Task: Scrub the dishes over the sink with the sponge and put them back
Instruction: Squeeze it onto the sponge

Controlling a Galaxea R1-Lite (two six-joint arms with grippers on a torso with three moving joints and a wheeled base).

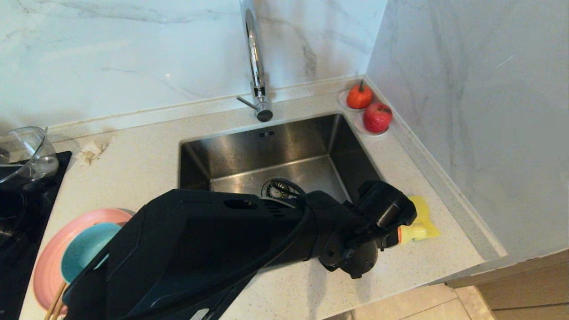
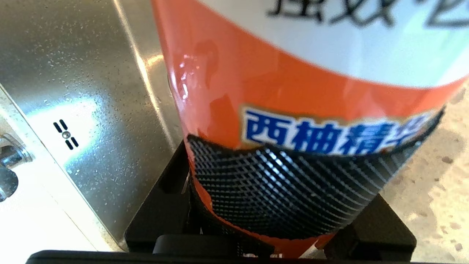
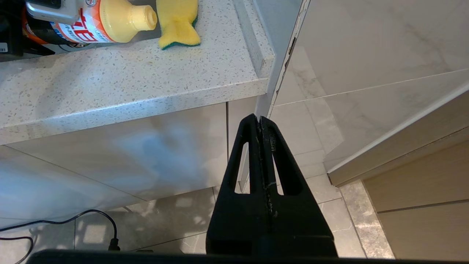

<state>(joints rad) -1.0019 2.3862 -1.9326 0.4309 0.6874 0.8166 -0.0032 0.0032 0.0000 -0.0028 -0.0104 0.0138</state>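
Left wrist view: orange bottle, "西柚精华".

Two red fruits in the counter's back corner — a clear glass bowl far left.

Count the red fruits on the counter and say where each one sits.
2. One red fruit sits in the back corner of the counter against the walls; the other red fruit sits just in front of it, beside the sink's far right corner. The arm could hide more.
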